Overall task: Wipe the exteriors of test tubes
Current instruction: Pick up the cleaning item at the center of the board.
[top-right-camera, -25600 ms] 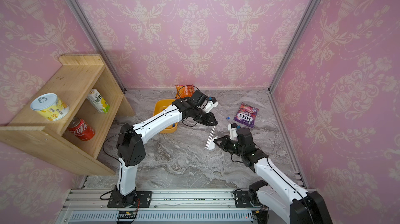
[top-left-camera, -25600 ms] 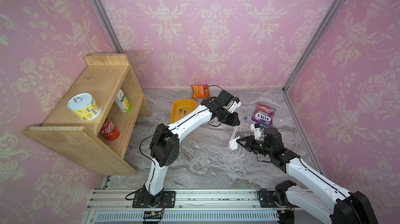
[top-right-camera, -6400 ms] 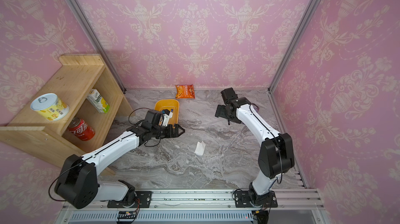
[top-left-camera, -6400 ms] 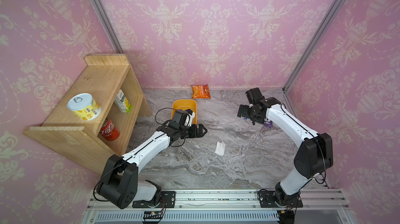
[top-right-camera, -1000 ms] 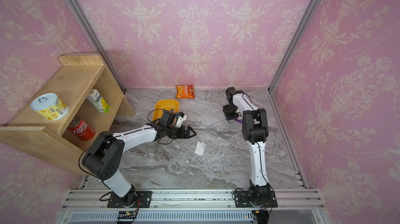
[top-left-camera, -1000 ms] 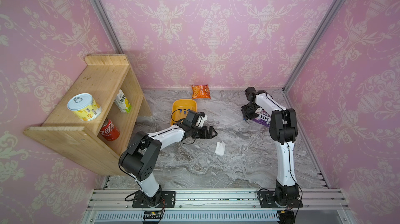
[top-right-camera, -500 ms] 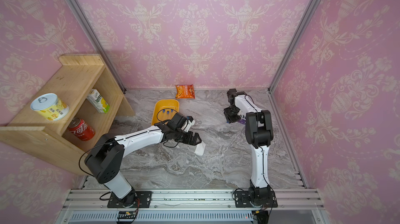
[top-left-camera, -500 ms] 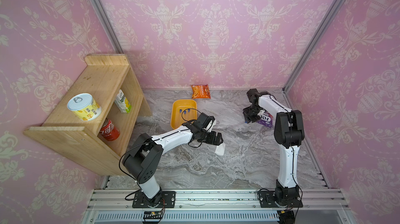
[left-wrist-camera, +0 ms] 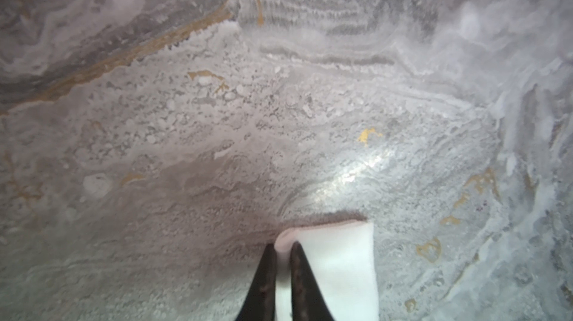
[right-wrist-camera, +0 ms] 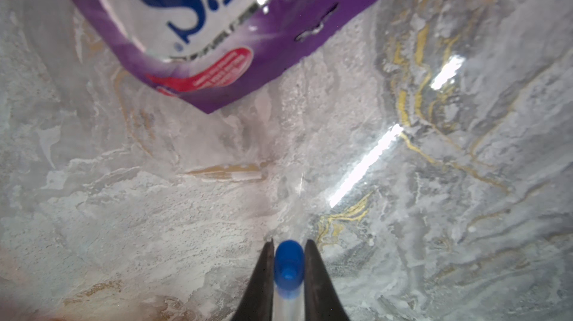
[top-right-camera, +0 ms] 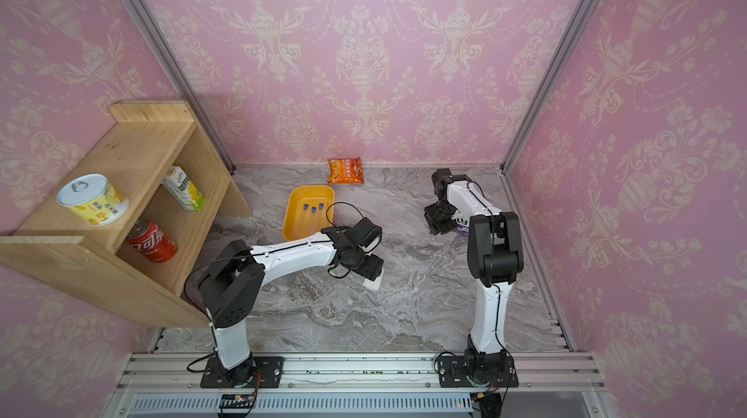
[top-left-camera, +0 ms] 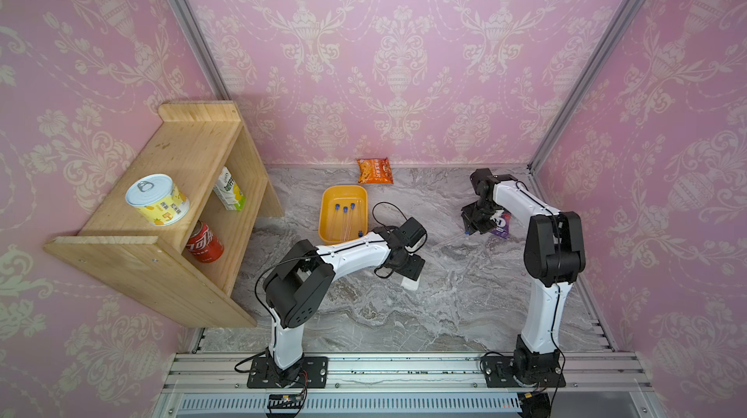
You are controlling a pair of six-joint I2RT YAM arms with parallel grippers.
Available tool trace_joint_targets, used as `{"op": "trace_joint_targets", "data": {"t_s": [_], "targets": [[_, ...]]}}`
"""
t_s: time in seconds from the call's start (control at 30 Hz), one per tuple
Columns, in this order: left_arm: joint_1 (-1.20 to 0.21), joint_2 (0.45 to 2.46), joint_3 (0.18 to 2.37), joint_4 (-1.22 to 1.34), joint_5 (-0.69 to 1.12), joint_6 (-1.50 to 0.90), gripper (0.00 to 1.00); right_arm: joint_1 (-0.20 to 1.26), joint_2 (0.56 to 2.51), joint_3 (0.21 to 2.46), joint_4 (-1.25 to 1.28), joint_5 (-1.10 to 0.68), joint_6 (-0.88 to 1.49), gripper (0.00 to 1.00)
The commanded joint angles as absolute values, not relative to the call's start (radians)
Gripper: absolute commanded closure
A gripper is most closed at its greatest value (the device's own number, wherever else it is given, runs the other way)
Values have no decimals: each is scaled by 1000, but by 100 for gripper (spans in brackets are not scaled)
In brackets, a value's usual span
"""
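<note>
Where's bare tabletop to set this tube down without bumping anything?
Widest bare marble lies in front, between the white wipe and the base rail. A smaller patch sits at the back, between the orange snack bag and the right arm. Crowded: the middle, around yellow tray, left gripper and held test tube.

Five test tubes [top-left-camera: 345, 219], one wipe [top-left-camera: 410, 284], two packets [top-left-camera: 374, 170], two cans [top-left-camera: 157, 200]

Bright, even overhead light — top views sharp; wrist views soft at edges, glare streaks on table [right-wrist-camera: 366, 161].
</note>
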State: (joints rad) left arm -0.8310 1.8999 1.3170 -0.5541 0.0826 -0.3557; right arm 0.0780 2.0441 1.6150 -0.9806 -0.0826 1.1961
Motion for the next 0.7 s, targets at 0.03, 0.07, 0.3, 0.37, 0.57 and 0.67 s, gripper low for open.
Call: {"op": "trace_joint_targets", "data": {"t_s": [0.03, 0.07, 0.3, 0.37, 0.57, 0.67], "targets": [[-836, 1935, 1368, -604, 22, -344, 35, 40, 1989, 1566, -987, -78, 1147, 89], [-836, 1940, 1371, -603, 31, -341, 35, 33, 1981, 1556, -983, -78, 1142, 89], [-838, 1967, 1371, -589, 67, -347, 40, -4, 1956, 1510, -974, -80, 1118, 89], [-839, 1973, 1370, -591, 58, -349, 42, -6, 1953, 1506, -969, -83, 1118, 89], [-836, 1995, 1383, -589, 44, -342, 50, -6, 1955, 1499, -963, -89, 1118, 89], [-836, 2015, 1400, -594, 49, -336, 53, -6, 1955, 1492, -963, -86, 1116, 89]]}}
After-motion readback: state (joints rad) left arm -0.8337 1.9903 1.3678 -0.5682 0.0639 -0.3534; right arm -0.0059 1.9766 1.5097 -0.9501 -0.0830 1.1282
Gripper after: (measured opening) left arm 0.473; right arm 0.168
